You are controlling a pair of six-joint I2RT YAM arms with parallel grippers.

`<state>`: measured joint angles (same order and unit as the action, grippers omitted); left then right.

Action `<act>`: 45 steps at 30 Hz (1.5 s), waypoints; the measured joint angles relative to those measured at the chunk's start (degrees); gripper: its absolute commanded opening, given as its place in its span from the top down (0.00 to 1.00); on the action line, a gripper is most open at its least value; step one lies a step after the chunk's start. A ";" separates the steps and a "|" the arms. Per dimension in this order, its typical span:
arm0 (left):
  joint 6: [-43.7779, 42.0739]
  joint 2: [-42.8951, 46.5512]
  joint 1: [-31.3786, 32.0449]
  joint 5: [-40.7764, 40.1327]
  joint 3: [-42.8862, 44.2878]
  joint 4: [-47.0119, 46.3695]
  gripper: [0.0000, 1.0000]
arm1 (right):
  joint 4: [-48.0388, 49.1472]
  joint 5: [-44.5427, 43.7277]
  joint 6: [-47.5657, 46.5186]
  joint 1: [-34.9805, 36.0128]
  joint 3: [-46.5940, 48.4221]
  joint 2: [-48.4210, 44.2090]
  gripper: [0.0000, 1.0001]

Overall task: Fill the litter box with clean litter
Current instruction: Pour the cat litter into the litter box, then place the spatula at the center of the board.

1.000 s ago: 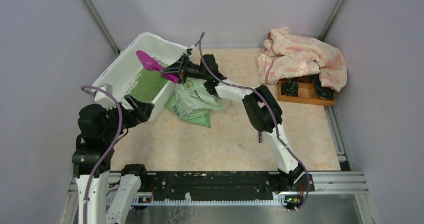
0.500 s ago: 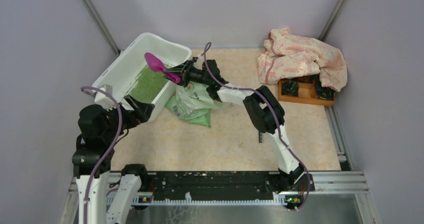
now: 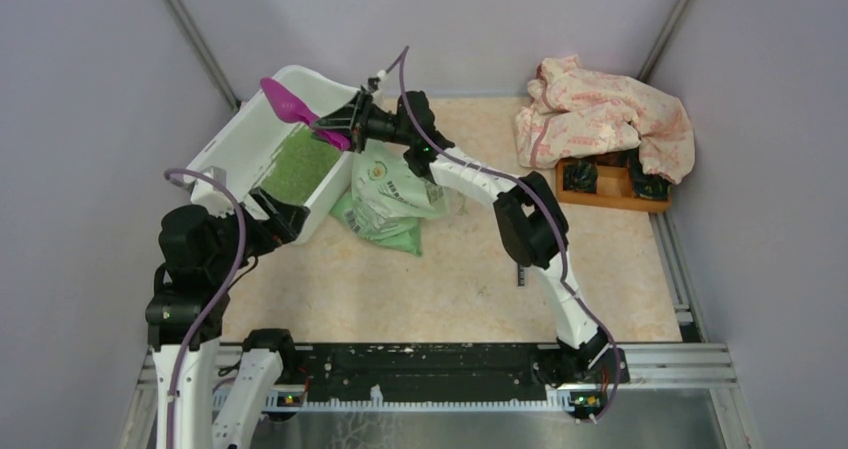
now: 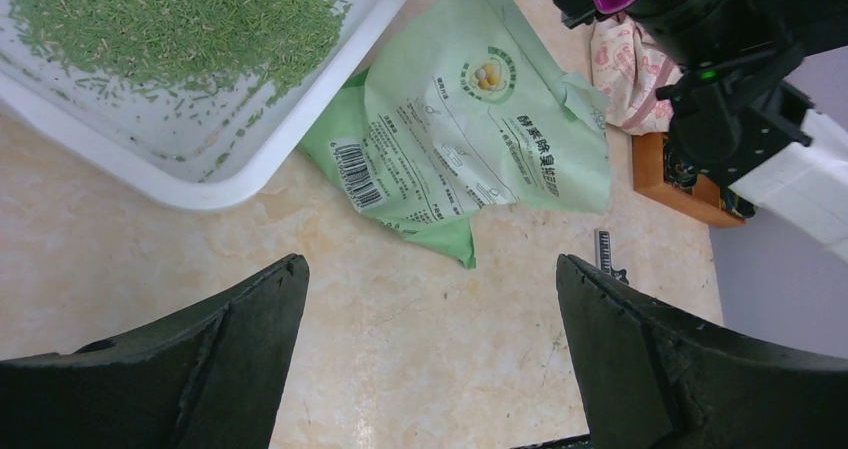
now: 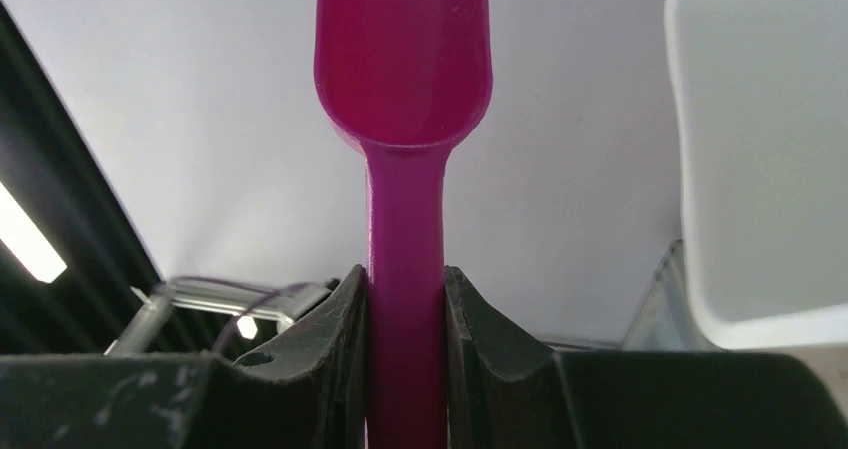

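1. Litter box [image 3: 232,145]: smooth white plastic with a faint sheen.
2. Clean litter [image 4: 170,19]: matt green granules, rough-looking.
3. Bag [image 4: 470,139]: thin printed plastic film, light green, creased.
4. Scoop [image 5: 405,49]: glossy magenta plastic.
5. Worktop [image 3: 440,279]: smooth, marble-patterned beige.
6. Cloth [image 3: 600,114]: soft, crumpled printed fabric.
7. Tray [image 3: 610,198]: orange wood.
8. Left hand [image 4: 430,269] fingers [image 4: 640,369]: matt black, finely grained.

Operator: What is the supporting surface?

Technician: A beige, marble-patterned table [image 3: 450,289].

Operator: What rests directly on it?

Technician: Far left — the white litter box [image 3: 232,141]. A light green printed bag [image 3: 385,207] lies flat against its right wall. Far right — an orange wooden tray [image 3: 600,198], with a pink-patterned cloth [image 3: 600,119] draped over its far side. A small dark strip [image 3: 520,272] lies apart, right of centre.
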<state>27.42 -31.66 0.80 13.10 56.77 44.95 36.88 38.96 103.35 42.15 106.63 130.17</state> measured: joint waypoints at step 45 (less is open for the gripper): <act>1.77 -7.56 0.00 5.46 -3.76 -9.84 0.01 | -48.61 -35.65 -83.82 -32.81 -56.43 -50.27 0.61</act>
<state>29.19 -39.22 0.80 18.57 53.01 35.11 -11.73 3.31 19.53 9.34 50.19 79.90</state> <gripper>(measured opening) 0.987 0.269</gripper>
